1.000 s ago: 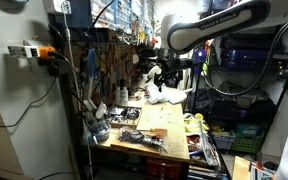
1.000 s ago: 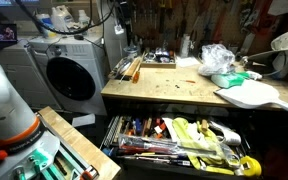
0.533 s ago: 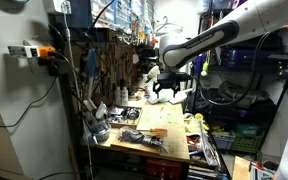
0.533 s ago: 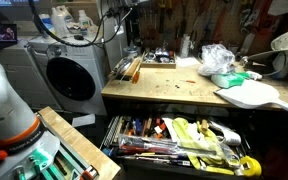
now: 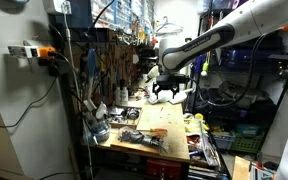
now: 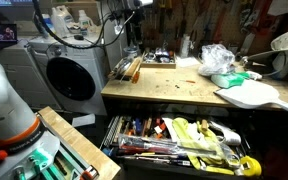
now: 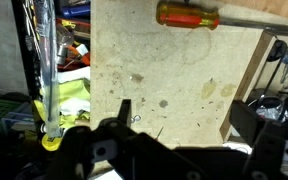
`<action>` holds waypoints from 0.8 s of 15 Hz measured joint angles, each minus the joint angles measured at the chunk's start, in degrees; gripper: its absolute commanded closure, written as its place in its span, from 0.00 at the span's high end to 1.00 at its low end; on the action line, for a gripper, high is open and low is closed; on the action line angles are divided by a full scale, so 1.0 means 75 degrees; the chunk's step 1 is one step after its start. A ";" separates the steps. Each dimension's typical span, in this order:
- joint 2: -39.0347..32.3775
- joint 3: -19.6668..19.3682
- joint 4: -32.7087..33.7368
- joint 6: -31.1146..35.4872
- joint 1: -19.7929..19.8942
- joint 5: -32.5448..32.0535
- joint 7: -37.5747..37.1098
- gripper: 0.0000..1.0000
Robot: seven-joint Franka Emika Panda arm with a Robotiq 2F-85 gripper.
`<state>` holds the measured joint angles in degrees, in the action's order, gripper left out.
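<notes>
My gripper hangs open and empty above the wooden workbench top. In the wrist view the gripper shows two dark fingers spread wide with bare, stained wood between them. An orange-handled screwdriver lies on the wood at the top edge of that view, well apart from the fingers. A small metal ring lies on the wood near the left finger. The gripper touches nothing.
An open drawer full of hand tools sticks out under the bench top. A washing machine stands beside it. A white plastic bag and a white board lie on the bench. Tools hang on the wall.
The arm has swung and lowered the gripper toward the bench top over the last second. In the last half second it hardly moved.
</notes>
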<state>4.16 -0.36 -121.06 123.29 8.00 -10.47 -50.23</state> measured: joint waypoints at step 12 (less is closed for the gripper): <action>-0.3077 -0.0211 0.2121 -0.0393 -0.0231 0.0663 -0.0174 1.00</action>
<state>-18.92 -1.95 -105.16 120.35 6.27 -5.50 -51.54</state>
